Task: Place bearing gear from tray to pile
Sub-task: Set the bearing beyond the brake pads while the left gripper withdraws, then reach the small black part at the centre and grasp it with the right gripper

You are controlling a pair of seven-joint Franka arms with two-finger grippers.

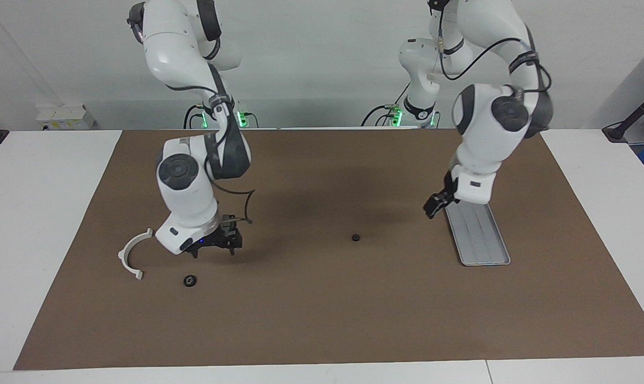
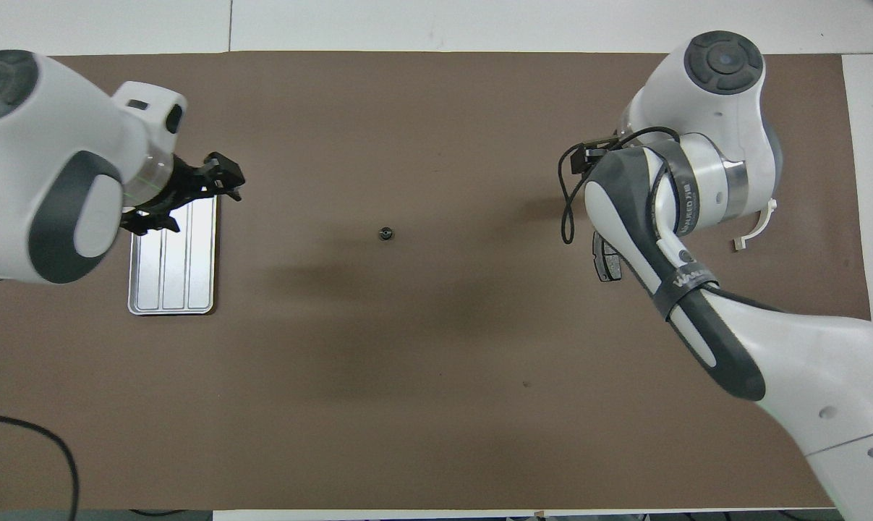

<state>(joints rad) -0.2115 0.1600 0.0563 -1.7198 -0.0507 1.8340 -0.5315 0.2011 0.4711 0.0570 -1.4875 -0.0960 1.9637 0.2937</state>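
The silver ribbed tray [image 1: 482,240] [image 2: 172,268] lies toward the left arm's end with nothing in it. One small black bearing gear [image 1: 356,237] [image 2: 385,233] lies on the mat mid-table. Another gear [image 1: 189,280] lies beside the white arc [image 1: 131,255] [image 2: 758,228] of the pile. A dark brake pad [image 2: 605,262] peeks from under the right arm. My left gripper [image 1: 432,207] [image 2: 208,189] hangs open and empty above the tray's rim. My right gripper [image 1: 215,246] is open and empty over the pile, hidden in the overhead view.
A brown mat [image 1: 322,320] covers the table, with white tabletop [image 1: 44,213] around it. A black cable [image 1: 244,205] loops off the right wrist above the pile.
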